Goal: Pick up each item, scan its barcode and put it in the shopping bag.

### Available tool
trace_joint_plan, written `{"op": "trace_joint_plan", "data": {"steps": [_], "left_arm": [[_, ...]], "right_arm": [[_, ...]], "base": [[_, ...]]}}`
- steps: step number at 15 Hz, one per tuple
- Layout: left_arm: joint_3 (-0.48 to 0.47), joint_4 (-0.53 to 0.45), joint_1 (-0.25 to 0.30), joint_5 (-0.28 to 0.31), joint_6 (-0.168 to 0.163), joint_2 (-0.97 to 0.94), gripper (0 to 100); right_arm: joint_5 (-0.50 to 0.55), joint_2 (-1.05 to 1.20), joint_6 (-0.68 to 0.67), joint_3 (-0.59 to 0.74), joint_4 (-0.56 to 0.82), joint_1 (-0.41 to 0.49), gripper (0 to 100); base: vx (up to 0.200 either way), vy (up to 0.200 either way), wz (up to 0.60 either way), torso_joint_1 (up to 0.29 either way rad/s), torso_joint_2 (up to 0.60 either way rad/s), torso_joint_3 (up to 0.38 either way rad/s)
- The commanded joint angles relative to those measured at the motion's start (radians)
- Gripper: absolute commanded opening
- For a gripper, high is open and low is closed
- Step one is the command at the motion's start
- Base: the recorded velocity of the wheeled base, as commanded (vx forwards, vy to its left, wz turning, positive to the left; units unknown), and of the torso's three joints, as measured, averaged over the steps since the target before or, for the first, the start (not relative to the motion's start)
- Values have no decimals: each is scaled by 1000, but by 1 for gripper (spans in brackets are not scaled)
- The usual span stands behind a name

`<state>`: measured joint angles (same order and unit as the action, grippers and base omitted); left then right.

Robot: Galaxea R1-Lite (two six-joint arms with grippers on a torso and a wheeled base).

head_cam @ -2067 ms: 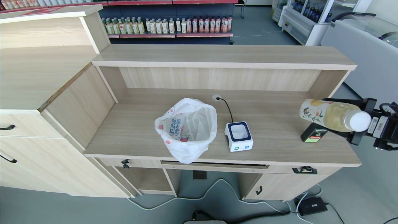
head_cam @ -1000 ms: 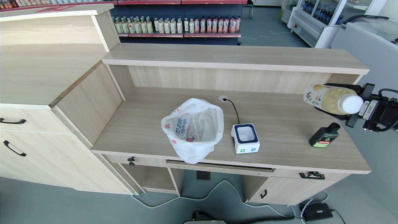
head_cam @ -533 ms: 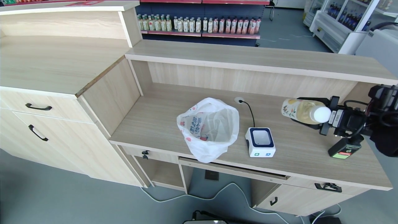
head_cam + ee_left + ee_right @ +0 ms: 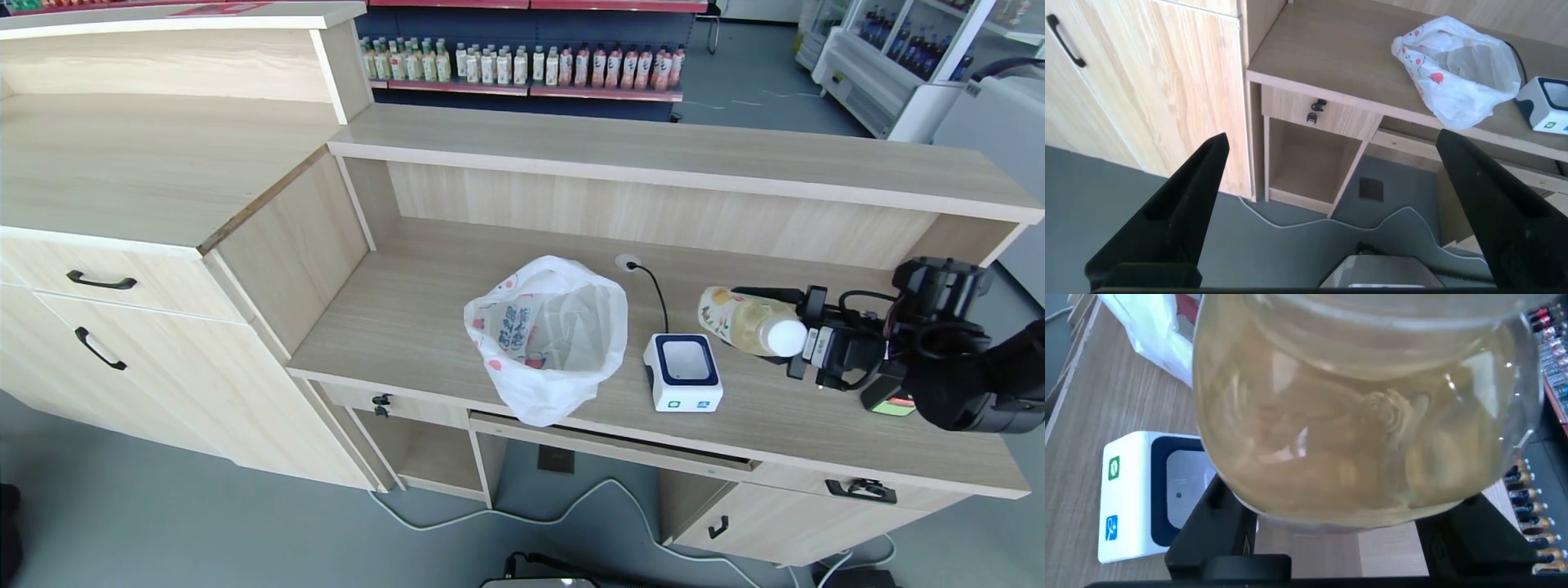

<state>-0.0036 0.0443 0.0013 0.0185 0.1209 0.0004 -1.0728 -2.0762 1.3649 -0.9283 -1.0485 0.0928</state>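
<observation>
A clear bottle [image 4: 737,321] of pale yellow drink with a white cap lies sideways in my right gripper [image 4: 753,315], which is shut on it. It hangs just above the desk, right of the white barcode scanner [image 4: 684,372]. In the right wrist view the bottle [image 4: 1372,408] sits to the right of the scanner [image 4: 1159,498], with a black finger [image 4: 1221,514] at its side. The white shopping bag [image 4: 549,335] stands open to the left of the scanner. A small dark item [image 4: 891,403] with a green and red label lies behind my right arm. My left gripper [image 4: 1331,204] is open, higher than the desktop, in front of the desk.
The scanner's black cable [image 4: 655,292] runs to a hole in the desktop. A raised back shelf [image 4: 669,155] and a side wall [image 4: 286,245] bound the desk. The left wrist view has the bag [image 4: 1458,69] and the scanner [image 4: 1552,102] on the desk above the floor.
The head camera has turned, shifting the whole picture. My right gripper has carried the bottle left and down, from over the desk's right end to beside the scanner. The dark item stayed put.
</observation>
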Motion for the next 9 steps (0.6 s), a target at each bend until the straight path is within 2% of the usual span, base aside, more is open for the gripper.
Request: {"op": "trace_joint_plan", "data": {"steps": [1,9], "left_arm": [[1,0,0,0,0,0,100],[-1,0,0,0,0,0,100]], "right_arm": [[-1,-36,13,-3,-18,-13,0],[1,-90,77,-1,-44,-2,0]], "base": [[0,0,0,0,0,0],[0,0,0,0,0,0]]}}
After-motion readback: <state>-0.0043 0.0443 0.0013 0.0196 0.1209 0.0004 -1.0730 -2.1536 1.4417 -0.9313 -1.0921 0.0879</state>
